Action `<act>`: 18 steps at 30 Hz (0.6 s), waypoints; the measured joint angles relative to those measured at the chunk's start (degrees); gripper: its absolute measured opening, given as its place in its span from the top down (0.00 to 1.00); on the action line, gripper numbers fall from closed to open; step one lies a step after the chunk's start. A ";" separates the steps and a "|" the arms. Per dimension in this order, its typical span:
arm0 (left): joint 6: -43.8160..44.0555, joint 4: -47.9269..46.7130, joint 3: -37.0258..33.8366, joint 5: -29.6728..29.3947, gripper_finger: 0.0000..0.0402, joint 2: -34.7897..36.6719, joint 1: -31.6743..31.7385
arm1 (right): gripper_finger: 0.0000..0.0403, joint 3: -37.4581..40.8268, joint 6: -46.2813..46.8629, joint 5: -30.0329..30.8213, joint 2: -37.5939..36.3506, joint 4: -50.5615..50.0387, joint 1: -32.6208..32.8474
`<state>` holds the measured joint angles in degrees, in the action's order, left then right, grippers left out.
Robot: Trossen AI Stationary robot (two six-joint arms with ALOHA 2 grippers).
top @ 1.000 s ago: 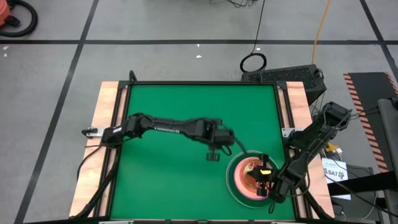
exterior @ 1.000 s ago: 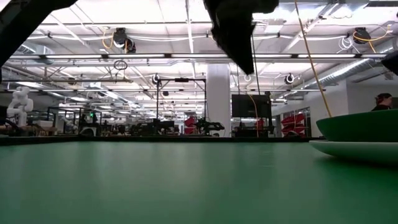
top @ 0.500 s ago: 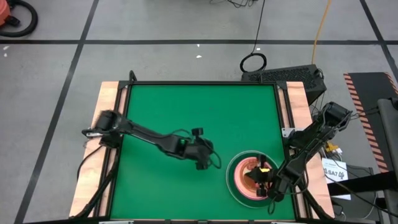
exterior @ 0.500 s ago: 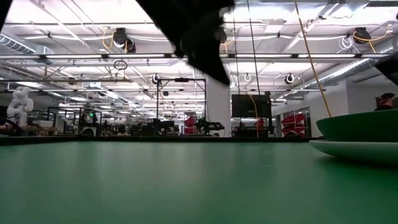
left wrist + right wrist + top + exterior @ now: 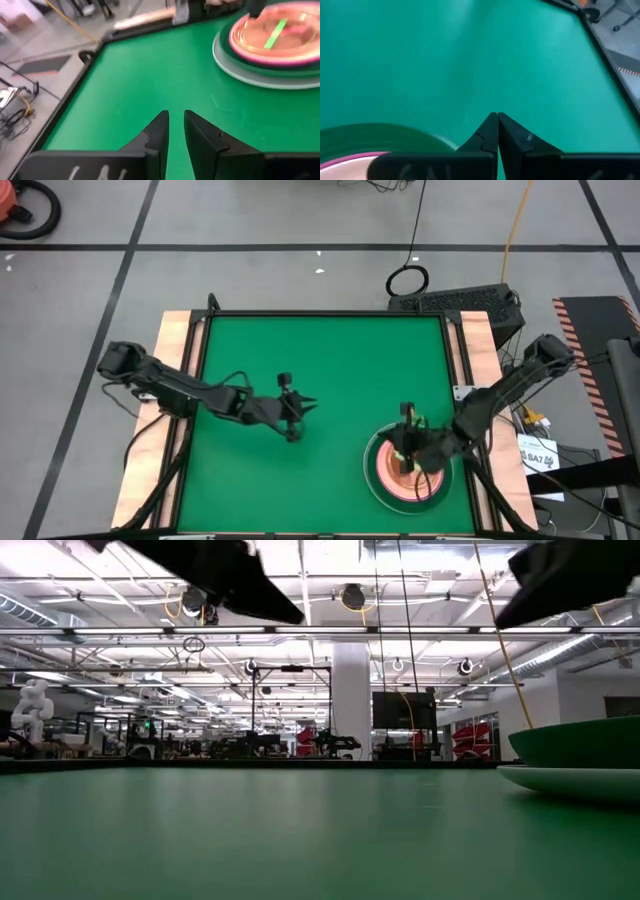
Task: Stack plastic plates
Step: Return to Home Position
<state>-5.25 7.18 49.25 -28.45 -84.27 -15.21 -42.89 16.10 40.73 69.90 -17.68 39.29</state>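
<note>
The plastic plates sit in one stack (image 5: 410, 472) near the table's near right corner: a pale blue plate at the bottom, dark green on it, pink above, orange on top. The low view shows the stack (image 5: 580, 755) at the right; the left wrist view shows the stack (image 5: 275, 47) ahead. My right gripper (image 5: 405, 443) hovers shut over the stack's far left part, and the green and pink rims (image 5: 380, 137) show below it. My left gripper (image 5: 298, 412) hangs over bare mat left of the stack, its fingers (image 5: 176, 119) a narrow gap apart.
Green mat (image 5: 320, 360) lies bare across the far and left parts of the table, with wooden side strips (image 5: 170, 370) beyond its black rim. Both arms (image 5: 230, 575) are raised well above table height in the low view.
My left gripper has drawn back from beside the stack toward the table's left edge, its arm folding back. My right gripper has moved from the stack's near right part across to its far left part and turned about. The stack has stayed put.
</note>
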 joint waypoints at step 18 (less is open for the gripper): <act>-1.71 27.68 -34.82 7.05 0.83 23.27 3.95 | 1.00 16.73 -27.27 -28.94 -20.01 20.75 -26.24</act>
<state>-6.96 34.86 14.44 -21.40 -61.00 -11.25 -26.16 -11.17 11.79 49.90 3.07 13.04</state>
